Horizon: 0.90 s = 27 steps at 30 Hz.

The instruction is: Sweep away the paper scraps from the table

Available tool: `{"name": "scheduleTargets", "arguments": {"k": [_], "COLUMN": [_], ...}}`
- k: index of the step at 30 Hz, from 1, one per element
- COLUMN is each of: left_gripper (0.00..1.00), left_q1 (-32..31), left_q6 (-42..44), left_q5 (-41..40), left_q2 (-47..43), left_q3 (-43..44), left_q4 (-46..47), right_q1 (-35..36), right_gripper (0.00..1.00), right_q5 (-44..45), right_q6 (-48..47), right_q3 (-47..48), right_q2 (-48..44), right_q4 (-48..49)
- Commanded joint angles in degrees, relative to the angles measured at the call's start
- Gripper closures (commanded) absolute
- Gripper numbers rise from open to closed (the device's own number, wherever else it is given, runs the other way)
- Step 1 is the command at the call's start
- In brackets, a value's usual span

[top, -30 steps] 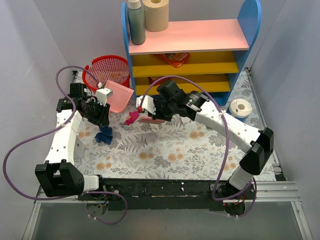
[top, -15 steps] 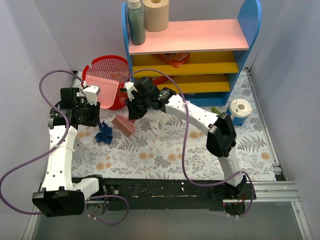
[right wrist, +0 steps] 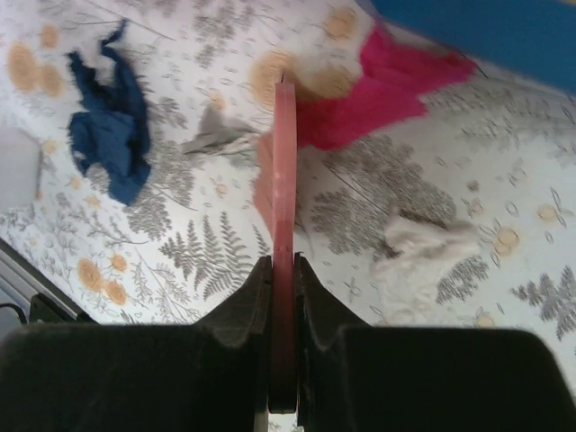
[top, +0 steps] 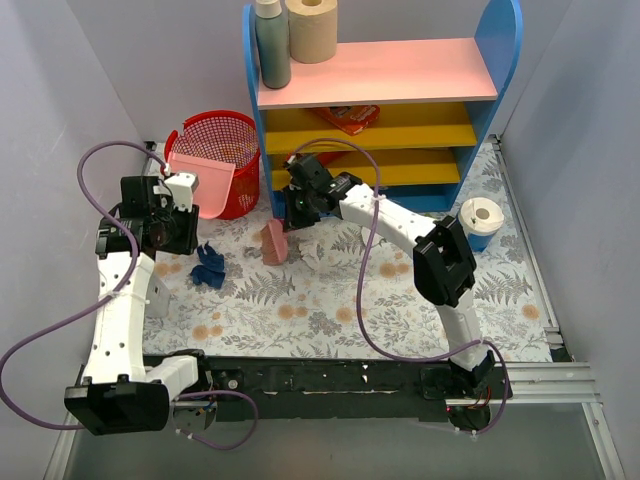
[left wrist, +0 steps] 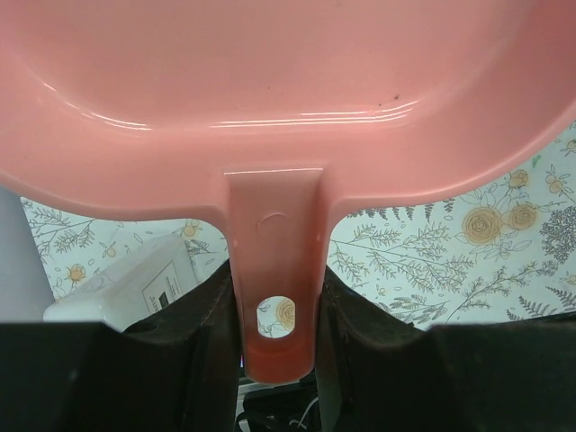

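The paper scraps (top: 208, 268) are still lying on the table (top: 400, 310), and four of them are showing. A dark blue scrap (right wrist: 108, 126) is sitting near the left edge, about halfway along it. A magenta scrap (right wrist: 387, 81) and a white scrap (right wrist: 423, 247) are lying further in, toward the far edge below the shelf unit (top: 400, 70). In the overhead view the right arm is covering the magenta one.

The left gripper (left wrist: 274, 297) is clenching the handle of the pink dustpan (top: 205, 185), one finger pressing on each side. A second ago the pan was held tilted above the cloth. It has since been lifted higher, and it is now hanging against the rim of the red basket (top: 225, 128) in the far-left corner, as it was half a second ago. That looks like tipping out a load, though no view is showing whether anything fell in.

The right gripper (right wrist: 283, 270) is pinching the pink brush (top: 272, 243) edge-on between its fingers. Half a second ago the brush was sitting just beside the blue scrap. Now it is standing further from the left edge, near the magenta and white scraps, with the arm folded in toward the far edge.

So one sweep seems to be finishing and another is being lined up. With the pan off the table, nothing is waiting to catch what the brush pushes, so it will probably have to come back down first. The task is looking partly done at best.
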Motion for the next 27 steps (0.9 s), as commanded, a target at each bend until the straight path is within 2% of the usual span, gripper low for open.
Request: {"name": "scheduleTargets", "arguments": {"k": [1, 9, 14, 20, 23, 24, 25, 27], "left_gripper": [1.00, 1.00, 1.00, 1.00, 1.00, 1.00, 1.00, 1.00], "left_q1": [0.1, 0.1, 0.1, 0.1, -0.1, -0.3, -0.8, -1.7], "left_q6": [-0.2, 1.5, 3.7, 9.7, 18.9, 22.7, 32.3, 38.7], "left_q5": [1.4, 3.7, 4.7, 8.8, 13.1, 15.2, 15.2, 13.3], "left_q2": [1.0, 2.5, 3.1, 5.0, 7.7, 8.3, 8.5, 8.4], "left_q3": [2.5, 0.4, -1.7, -3.4, -2.7, -2.9, -3.5, -6.8], "left_q4": [0.3, 2.7, 3.7, 3.0, -2.0, -7.3, -9.1, -11.1], "right_q1": [-3.8, -12.5, -14.3, -14.3, -14.3, -14.3, -14.3, -14.3], "right_gripper": [0.99, 0.99, 0.99, 0.99, 0.99, 0.99, 0.99, 0.99], "right_q5": [2.4, 1.3, -0.7, -8.9, -9.3, -9.0, -8.8, -8.3], "right_q6": [4.1, -1.3, -14.7, -26.2, -31.9, -33.5, -35.5, -41.8], "right_q3": [-6.4, -24.8, -35.4, -37.8, -33.6, -31.5, -30.6, -29.5], "right_q2": [-4.5, -18.6, -30.1, -41.3, -43.9, -44.1, -44.3, -44.6], "right_q4": [-1.8, -3.5, -5.0, -5.2, -4.7, -4.6, -4.5, -4.9]}}
